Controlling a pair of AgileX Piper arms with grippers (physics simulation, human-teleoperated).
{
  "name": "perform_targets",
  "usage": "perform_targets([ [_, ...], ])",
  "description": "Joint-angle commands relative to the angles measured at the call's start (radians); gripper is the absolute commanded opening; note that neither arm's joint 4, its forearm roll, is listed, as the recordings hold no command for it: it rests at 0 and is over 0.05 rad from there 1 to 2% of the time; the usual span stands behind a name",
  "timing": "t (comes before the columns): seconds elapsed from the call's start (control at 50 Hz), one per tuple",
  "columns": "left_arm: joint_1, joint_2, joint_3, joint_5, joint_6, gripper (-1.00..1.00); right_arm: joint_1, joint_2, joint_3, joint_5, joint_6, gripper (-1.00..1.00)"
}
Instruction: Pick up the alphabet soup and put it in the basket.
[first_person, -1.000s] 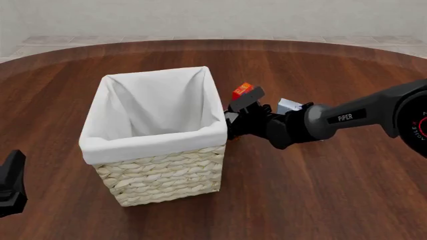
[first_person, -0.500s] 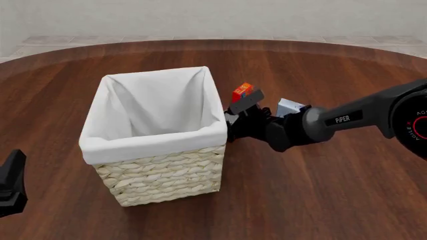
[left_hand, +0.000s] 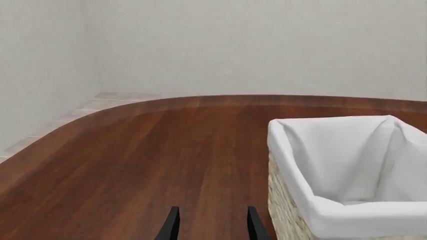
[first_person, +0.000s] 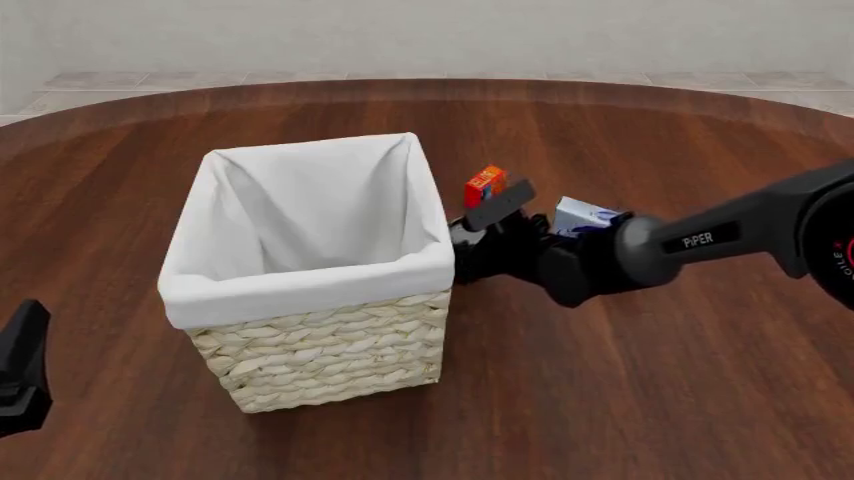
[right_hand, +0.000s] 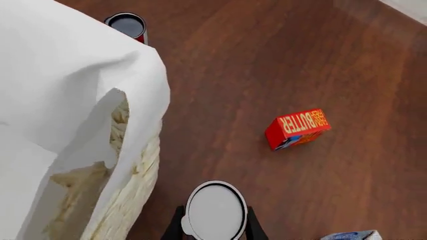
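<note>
The alphabet soup (right_hand: 215, 210), a small can with a silver top, stands on the table beside the basket's right wall. My right gripper (right_hand: 215, 229) is open, with one finger on each side of the can. In the front view the right gripper (first_person: 478, 230) sits low against the basket's right side and hides the can. The basket (first_person: 307, 285), pale wicker with a white liner, also shows in the right wrist view (right_hand: 80, 75) and the left wrist view (left_hand: 293, 170). My left gripper (left_hand: 212, 227) is open and empty, at the table's near left (first_person: 20, 365).
A small orange-red butter box (right_hand: 297, 129) lies just beyond the right gripper (first_person: 483, 183). A blue-white box (first_person: 583, 215) lies by the right arm. A second can with a dark top (right_hand: 127, 25) stands at the basket's far side.
My right gripper has sunk a little lower beside the basket and its arm has dropped slightly. The left arm and the basket have not moved.
</note>
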Motion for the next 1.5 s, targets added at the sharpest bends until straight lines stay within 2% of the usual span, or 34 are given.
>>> perform_targets([
  [0.02, -0.003, -0.017, -0.005, 0.018, -0.002, 1.0, -0.01, -0.026, 0.006, -0.004, 0.001, -1.0],
  [0.78, 0.009, -0.051, -0.013, 0.05, -0.021, 1.0, -0.069, -0.162, -0.008, 0.117, -0.091, -1.0],
  [1.02, 0.008, -0.056, -0.01, 0.052, -0.026, 1.0, -0.098, -0.231, -0.038, 0.185, -0.118, -1.0],
  [1.26, 0.013, -0.057, -0.014, 0.055, -0.031, 1.0, -0.121, -0.288, -0.088, 0.27, -0.086, -1.0],
  [1.28, 0.013, -0.057, -0.014, 0.055, -0.033, 1.0, -0.125, -0.296, -0.1, 0.286, -0.056, -1.0],
  [1.38, 0.013, -0.059, -0.016, 0.056, -0.034, 1.0, -0.147, -0.313, -0.126, 0.311, -0.051, -1.0],
  [1.5, 0.013, -0.061, -0.024, 0.062, -0.036, 1.0, -0.204, -0.309, -0.208, 0.385, -0.004, -1.0],
])
